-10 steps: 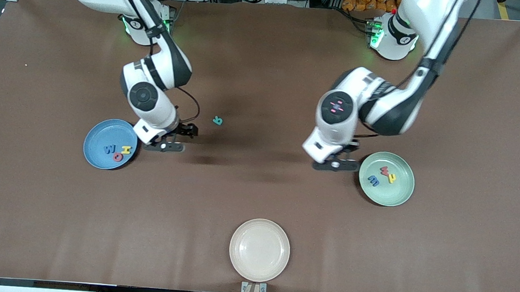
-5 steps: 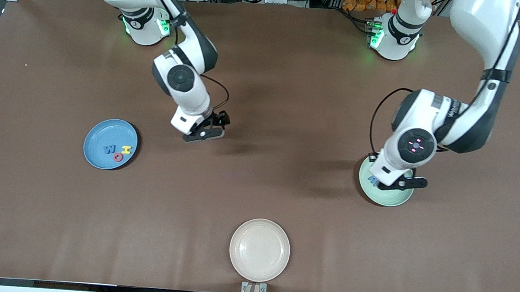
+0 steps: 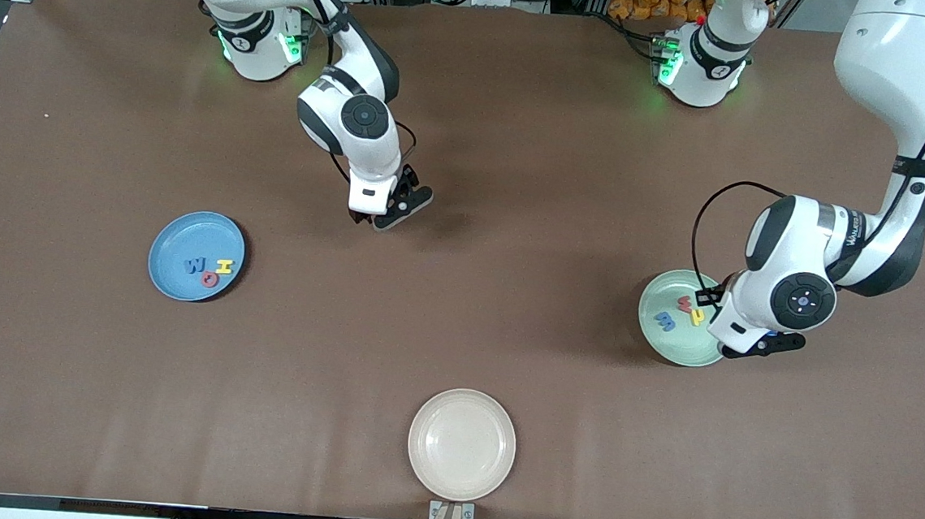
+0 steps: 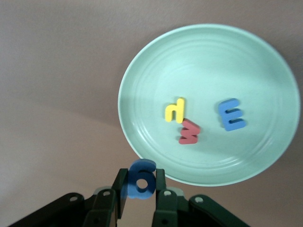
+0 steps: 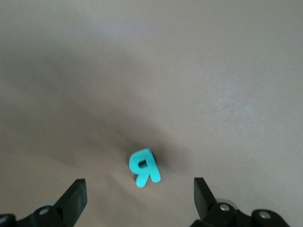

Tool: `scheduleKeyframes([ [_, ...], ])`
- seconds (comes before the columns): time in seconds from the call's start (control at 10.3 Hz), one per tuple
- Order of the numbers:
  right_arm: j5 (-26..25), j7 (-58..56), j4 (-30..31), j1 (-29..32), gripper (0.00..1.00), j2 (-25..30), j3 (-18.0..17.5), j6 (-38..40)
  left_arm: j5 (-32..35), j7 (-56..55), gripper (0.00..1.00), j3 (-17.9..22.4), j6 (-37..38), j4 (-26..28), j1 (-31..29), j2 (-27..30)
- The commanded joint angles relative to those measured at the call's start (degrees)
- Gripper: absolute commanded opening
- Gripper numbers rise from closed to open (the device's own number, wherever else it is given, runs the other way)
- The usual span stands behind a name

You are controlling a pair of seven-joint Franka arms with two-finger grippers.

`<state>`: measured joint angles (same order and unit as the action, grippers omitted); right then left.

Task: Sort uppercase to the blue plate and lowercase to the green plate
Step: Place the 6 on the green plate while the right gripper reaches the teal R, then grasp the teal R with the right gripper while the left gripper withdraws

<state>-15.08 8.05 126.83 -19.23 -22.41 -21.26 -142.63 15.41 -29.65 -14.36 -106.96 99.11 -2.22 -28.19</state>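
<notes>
My left gripper [image 3: 754,343] is shut on the blue g [image 4: 142,183] and holds it over the rim of the green plate [image 3: 680,346], also in the left wrist view [image 4: 208,56]. On that plate lie a red m [image 4: 190,132], a blue m [image 4: 231,114] and a small yellow letter [image 4: 174,109]. My right gripper [image 3: 388,215] is open, low over the teal letter [image 5: 144,168], which lies flat on the table between its fingers and is hidden in the front view. The blue plate [image 3: 179,240] holds a blue W [image 3: 196,264], a red round letter [image 3: 209,278] and a yellow H [image 3: 224,266].
A cream plate [image 3: 462,444] sits at the table's edge nearest the front camera, midway between the arms' ends. The brown table [image 3: 457,332] is bare between the plates but for the teal letter.
My right gripper moved from beside the blue plate to over the teal letter. My left gripper crossed the green plate toward the left arm's end of the table.
</notes>
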Motion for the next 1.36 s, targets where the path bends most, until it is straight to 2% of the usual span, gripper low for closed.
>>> scheduleKeyframes([
  [0.0, -1.4, -7.4, 1.8, 2.4, 1.0, 1.0, -1.5, -0.7, 0.1, 0.4, 0.99, -0.3, 0.3, -2.3, 0.6, 0.7],
  [0.19, -2.2, -11.5, 1.7, 2.4, 1.0, 1.0, -1.5, -1.5, 0.1, 0.2, 1.0, -0.6, 1.5, -5.3, 1.3, 2.3],
  [0.39, -5.8, -14.1, 1.8, 3.5, 1.0, 0.8, -1.5, -4.7, 0.0, 0.2, 1.0, -2.9, 6.7, -10.5, 1.3, 3.6],
  [0.58, -6.7, -14.1, 1.8, 3.5, 1.0, -0.1, -1.4, -7.0, 0.0, 1.4, 1.0, -5.3, 11.9, -15.2, 0.9, 4.9],
  [1.07, -6.9, -14.1, 2.1, 3.5, 1.0, -3.3, -1.2, -9.9, -0.2, 7.4, 1.0, -4.8, 12.3, -15.4, 0.2, 16.5],
  [1.26, -7.0, -14.0, 2.3, 3.5, 1.0, -3.4, -1.1, -9.9, -0.3, 8.1, 1.0, -4.7, 12.3, -15.4, -0.5, 18.6],
])
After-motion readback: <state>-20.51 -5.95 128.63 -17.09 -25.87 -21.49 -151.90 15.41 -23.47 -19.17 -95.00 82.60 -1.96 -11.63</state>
